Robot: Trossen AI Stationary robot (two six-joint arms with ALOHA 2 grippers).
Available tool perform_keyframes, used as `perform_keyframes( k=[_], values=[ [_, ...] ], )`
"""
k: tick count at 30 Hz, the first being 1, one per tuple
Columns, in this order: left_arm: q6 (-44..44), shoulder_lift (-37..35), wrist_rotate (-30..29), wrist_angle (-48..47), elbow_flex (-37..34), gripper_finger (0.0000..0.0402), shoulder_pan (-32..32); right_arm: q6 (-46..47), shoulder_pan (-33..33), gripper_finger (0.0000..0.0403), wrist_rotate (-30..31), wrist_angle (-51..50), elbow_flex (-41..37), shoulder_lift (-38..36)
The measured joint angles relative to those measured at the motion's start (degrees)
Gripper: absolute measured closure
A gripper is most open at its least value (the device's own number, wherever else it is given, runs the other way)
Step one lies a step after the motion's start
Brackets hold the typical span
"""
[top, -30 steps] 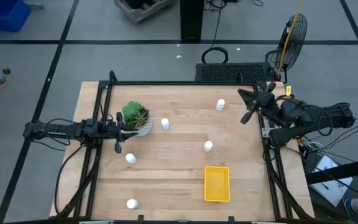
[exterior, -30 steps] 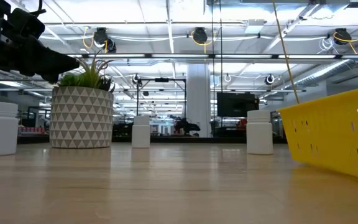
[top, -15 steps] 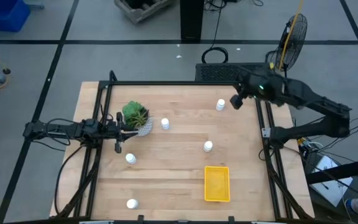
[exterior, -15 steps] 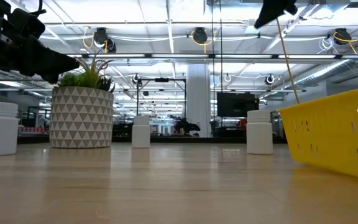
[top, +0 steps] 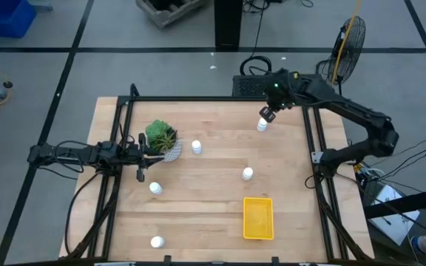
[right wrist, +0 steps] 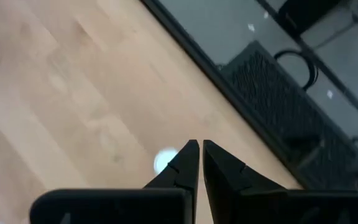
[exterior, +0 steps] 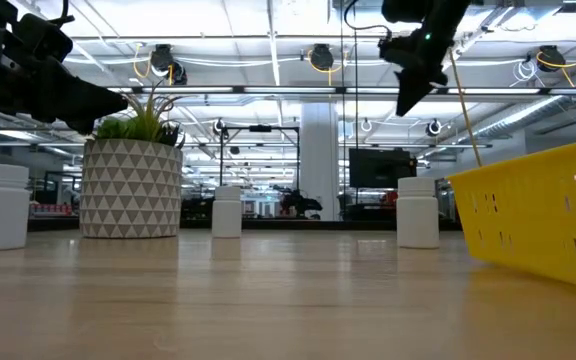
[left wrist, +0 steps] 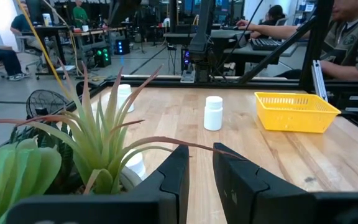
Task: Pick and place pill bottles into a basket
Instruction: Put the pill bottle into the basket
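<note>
The right tool [top: 268, 114] is hovering, fingers pressed together and empty, just above the far pill bottle [top: 262, 125] standing on the counter [top: 213, 207] — descending unopened, it risks toppling it. The left tool [top: 140, 140], partly open, is waiting beside the plant [top: 160, 137].

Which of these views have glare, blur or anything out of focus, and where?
Low view: bright ceiling lights behind; the near tabletop is soft, and the right gripper shows as a dark silhouette. Left wrist view: the plant up close is blurred, while the basket looks sharp. Right wrist view: a pill bottle is soft-edged.
</note>
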Motion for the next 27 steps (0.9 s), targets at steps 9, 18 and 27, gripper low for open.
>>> perform_keyframes(
  k=[9, 18, 27],
  values=[
    [-0.95, -0.02, 0.04, -0.14, 0.0, 0.0325, 0.0, -1.62, 0.04, 0.0381, -3.24, 5.51, -3.44, 1.78],
    [-1.45, 0.0, 0.48, -0.39, -0.02, 0.0325, 0.0, -2.46, 0.04, 0.0269, -3.13, 5.22, -3.48, 1.71],
    [-1.71, 0.0, 0.5, -0.41, -0.02, 0.0325, 0.0, -1.02, 0.04, 0.019, -3.16, -0.3, -2.44, 2.45]
  ],
)
